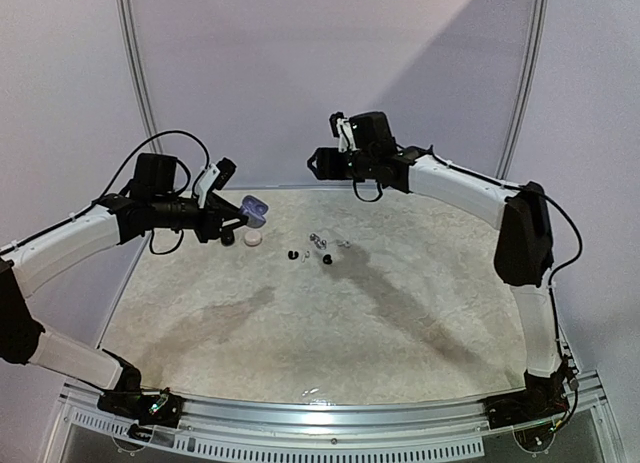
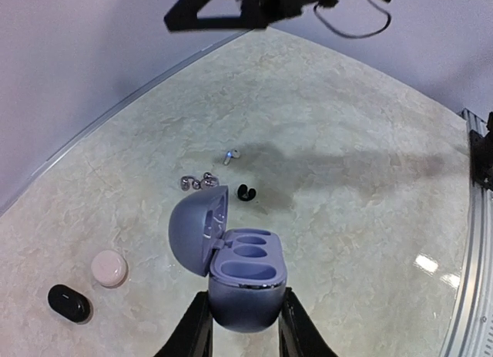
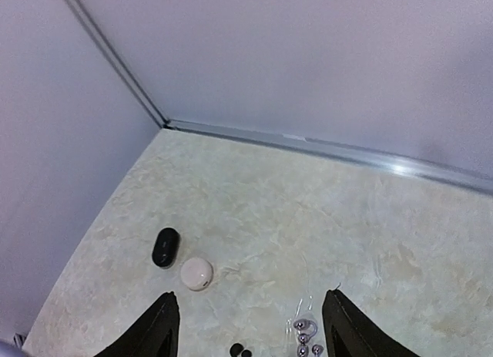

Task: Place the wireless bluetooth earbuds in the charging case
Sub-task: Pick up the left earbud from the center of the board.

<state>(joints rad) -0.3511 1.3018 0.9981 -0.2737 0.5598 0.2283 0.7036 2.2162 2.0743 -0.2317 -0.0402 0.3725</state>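
My left gripper (image 1: 240, 219) is shut on a blue-purple charging case (image 1: 254, 211) and holds it above the table's far left. In the left wrist view the case (image 2: 246, 276) sits between my fingers (image 2: 189, 334) with its lid (image 2: 196, 230) open and its wells empty. Two black earbuds (image 1: 293, 253) (image 1: 327, 259) and small silver-grey buds (image 1: 318, 240) lie on the table right of it. One black bud (image 2: 245, 192), silver buds (image 2: 196, 181) and a whitish bud (image 2: 229, 155) show beyond the case. My right gripper (image 1: 318, 165) is open and empty, raised above the far edge (image 3: 250, 326).
A round pink case (image 1: 253, 239) (image 3: 196, 274) and an oval black case (image 3: 166, 247) (image 2: 69, 302) lie at the far left. Black buds (image 3: 239, 350) and silver buds (image 3: 306, 338) lie below my right gripper. A metal rail (image 3: 347, 150) and walls bound the table.
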